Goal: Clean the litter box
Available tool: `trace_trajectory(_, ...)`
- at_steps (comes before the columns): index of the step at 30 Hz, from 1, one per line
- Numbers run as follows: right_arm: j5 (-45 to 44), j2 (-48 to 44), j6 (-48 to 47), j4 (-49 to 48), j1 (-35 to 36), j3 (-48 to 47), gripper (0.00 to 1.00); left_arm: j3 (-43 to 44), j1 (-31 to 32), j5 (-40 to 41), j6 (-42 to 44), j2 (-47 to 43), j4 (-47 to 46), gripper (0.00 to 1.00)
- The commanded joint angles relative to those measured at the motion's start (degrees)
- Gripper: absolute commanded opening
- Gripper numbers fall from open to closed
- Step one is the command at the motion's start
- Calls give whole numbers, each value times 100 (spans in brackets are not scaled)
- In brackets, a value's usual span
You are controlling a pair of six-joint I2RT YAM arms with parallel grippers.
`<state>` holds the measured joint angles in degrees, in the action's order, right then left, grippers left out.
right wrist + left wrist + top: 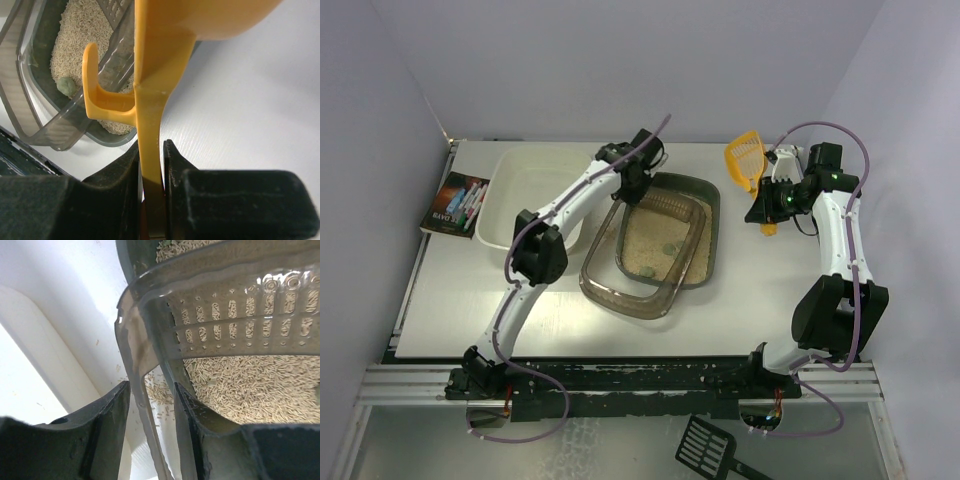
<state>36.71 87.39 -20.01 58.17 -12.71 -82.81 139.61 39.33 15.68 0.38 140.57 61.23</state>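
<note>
Judging by how things lie, the cleaning is barely begun. The dark brown translucent rectangular plastic litter box (695, 182) sits mid-counter, just right of a white rectangular plastic tub (520, 165). Its lighter, slot-walled sifting tray (603, 288) lies askew across it, shifted toward the near left. Beige sandy litter (655, 250) covers the bottom, and the small grey-green lumps (66, 86) lie in it, none yet lifted out. The left claw (152, 390) stands half apart astride the sifting tray's left rim. The rim touches one finger and a gap shows on the other side, so it reads as placed around the rim rather than clamped on it. The right claw (150, 155) is pinched tight on the handle of a yellow plastic slotted scoop (155, 75). It holds the scoop above the white counter (750, 300), beside the box's right side and well apart from the litter, with nothing seen on the scoop. What is left is nearly everything: bringing the scoop or the sifting tray to bear, separating the lumps, and dumping them, probably into the tub.
</note>
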Motion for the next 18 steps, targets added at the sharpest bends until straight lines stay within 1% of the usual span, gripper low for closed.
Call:
trace_trajectory(1, 99, -39, -52, -28, -47, 54, 0, 230, -294, -1005, -226, -440, 403, 51)
trace_trajectory(3, 92, -24, -47, -19, -47, 35, 0, -31, -318, -845, -111, -612, 310, 52)
trace_trajectory(9, 116, 48, -71, 53, -48, -90, 0, -465, -426, -984, 75, -712, 575, 53)
trace_trajectory(13, 106, 74, -64, 62, -47, -104, 0, -1066, -435, -1052, 104, -980, 324, 54)
trace_trajectory(16, 112, 76, -64, 67, -47, -119, 0, -1164, -435, -1204, 74, -1049, 329, 57)
trace_trajectory(18, 115, 76, -64, 71, -50, -129, 0, -1151, -435, -1153, 81, -1018, 361, 58)
